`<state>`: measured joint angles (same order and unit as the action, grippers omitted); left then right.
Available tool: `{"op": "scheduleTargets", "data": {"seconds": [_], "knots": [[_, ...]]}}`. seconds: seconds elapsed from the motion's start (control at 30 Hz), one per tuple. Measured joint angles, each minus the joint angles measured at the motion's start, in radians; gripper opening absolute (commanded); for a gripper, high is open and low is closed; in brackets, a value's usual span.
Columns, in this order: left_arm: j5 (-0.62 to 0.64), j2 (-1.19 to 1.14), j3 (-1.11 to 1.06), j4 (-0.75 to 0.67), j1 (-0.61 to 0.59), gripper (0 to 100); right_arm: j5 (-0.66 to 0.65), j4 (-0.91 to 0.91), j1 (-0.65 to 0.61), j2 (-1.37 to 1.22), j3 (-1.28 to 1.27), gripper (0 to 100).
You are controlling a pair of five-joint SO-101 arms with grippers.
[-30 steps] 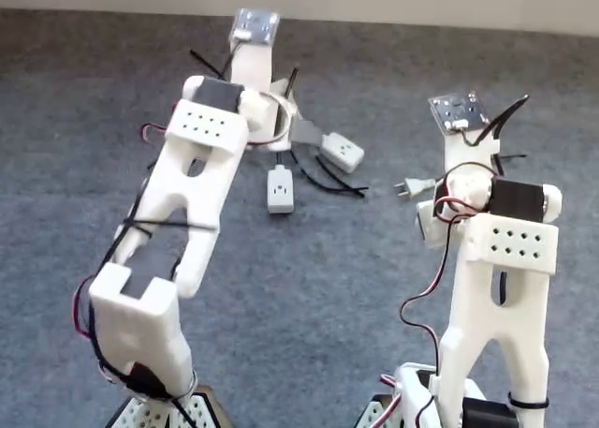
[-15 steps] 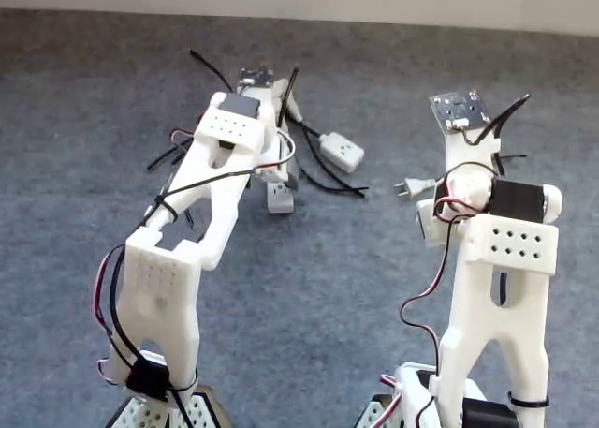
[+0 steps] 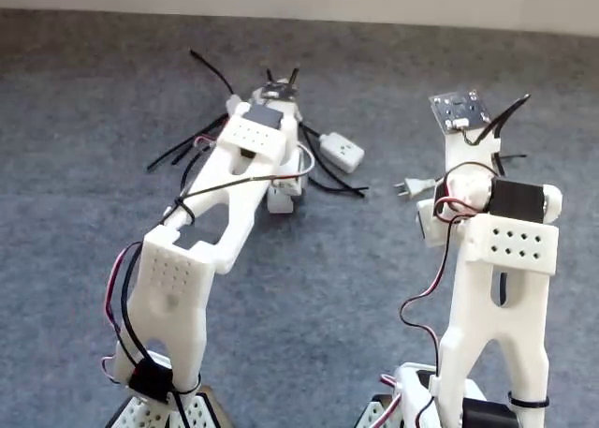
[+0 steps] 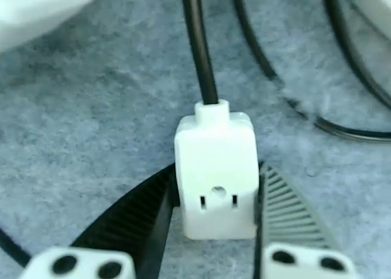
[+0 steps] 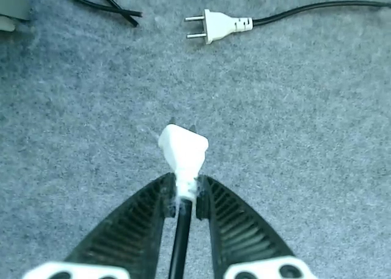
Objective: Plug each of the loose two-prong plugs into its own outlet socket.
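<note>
From the high view, my left arm [image 3: 245, 161] is covering most of the outlet socket [image 3: 279, 203]. A blurred white block [image 4: 33, 10] is running off the left wrist view's edge. The plug [image 5: 183, 148] is mostly hiding its prongs.

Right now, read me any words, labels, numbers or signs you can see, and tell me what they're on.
No text can be read anywhere.
On the outlet socket: none, only slots.
On the held plug and the loose plug: none.
On the circuit board: any print is too small to read.
</note>
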<state>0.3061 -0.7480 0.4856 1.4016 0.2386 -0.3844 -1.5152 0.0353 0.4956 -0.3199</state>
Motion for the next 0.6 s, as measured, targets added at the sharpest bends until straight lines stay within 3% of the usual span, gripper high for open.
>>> {"op": "scheduleTargets", "data": {"seconds": [0.2, 0.6], "knots": [[-0.068, -0.005, 0.081, 0.057, -0.014, 1, 0.0, 0.0, 0.0, 0.0, 0.0, 3.6], [-0.439, -0.005, 0.546, 0.336, -0.186, 1, 0.0, 0.0, 0.002, 0.0, 0.0, 3.6]]}}
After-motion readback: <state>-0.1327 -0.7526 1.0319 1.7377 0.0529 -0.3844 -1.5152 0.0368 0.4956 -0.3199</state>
